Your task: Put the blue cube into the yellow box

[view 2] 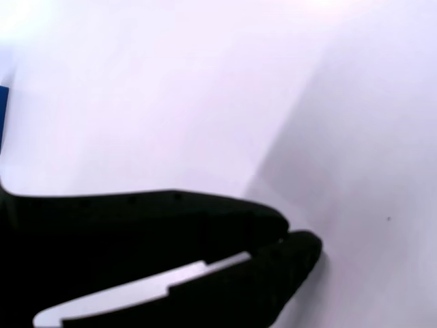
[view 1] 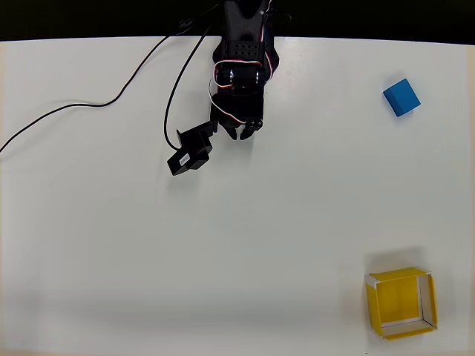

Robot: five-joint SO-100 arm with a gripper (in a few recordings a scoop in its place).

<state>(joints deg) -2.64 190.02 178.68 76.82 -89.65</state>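
We note the black two-finger arm end, its fingers [view 1: 244,133] hanging over the white table [view 1: 237,222] near the table's far edge in the overhead view. The fingers are drawn together, tips touching or all but touching, and they hold nothing; in the wrist view the fingers [view 2: 283,239] meet at their tips over bare white surface.

The small solid bright-blue cube [view 1: 401,97] sits on the table well off to the right of the fingers in the overhead view, a little nearer the far edge than they are, turned at an angle to the table's sides. A sliver of blue [view 2: 3,113] shows at the left edge of the wrist view.

The small square open-topped yellow box [view 1: 401,302] with thin white-edged walls stands well apart from the fingers, toward the lower right corner of the overhead view, and well apart from the cube.

In the overhead view a black wrist camera [view 1: 191,150] rides just left of the fingers, its black cable [view 1: 89,104] trailing across the table to the left.
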